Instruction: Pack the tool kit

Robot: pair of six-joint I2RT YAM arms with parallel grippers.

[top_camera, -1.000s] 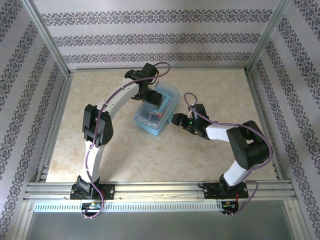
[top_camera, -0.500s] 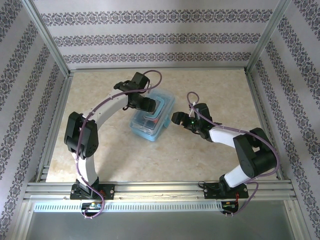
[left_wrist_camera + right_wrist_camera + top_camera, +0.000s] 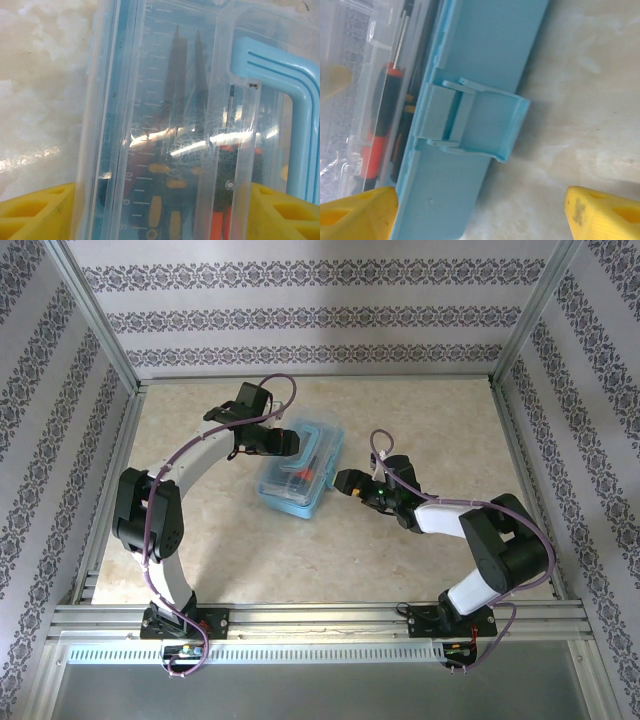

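**Item:** tool kit case, translucent blue, lying flat near the middle of the bench, set askew to its edges. The clear lid is down. Through it I make out dark pliers and, from the right wrist, a red-handled screwdriver. A blue carry handle lies on top of the lid.

**Fitting:** latch on the side wall facing the right arm. It looks swung outward rather than snapped home, so I judge the case unfastened.

**Left gripper**: at the case's far-left edge, jaws spread, yellow pads either side of a stretch of lid. I cannot tell whether they clamp the case or merely straddle it.

**Right gripper**: just beside the latch side, released, jaws wide. Nothing is held, and the latch sits ahead between the jaws.

**Change noted:** within the last second the case has slid a little toward the left and near side and turned slightly. It went with the left gripper as that arm's elbow swung out. The right gripper has followed it and spread wider.

**Reading:** the tools are aboard and the lid is down, so packing is nearly done. I take the left arm to be steadying the case and the right to be lining up on the latch. Pressing the latch shut is what remains.
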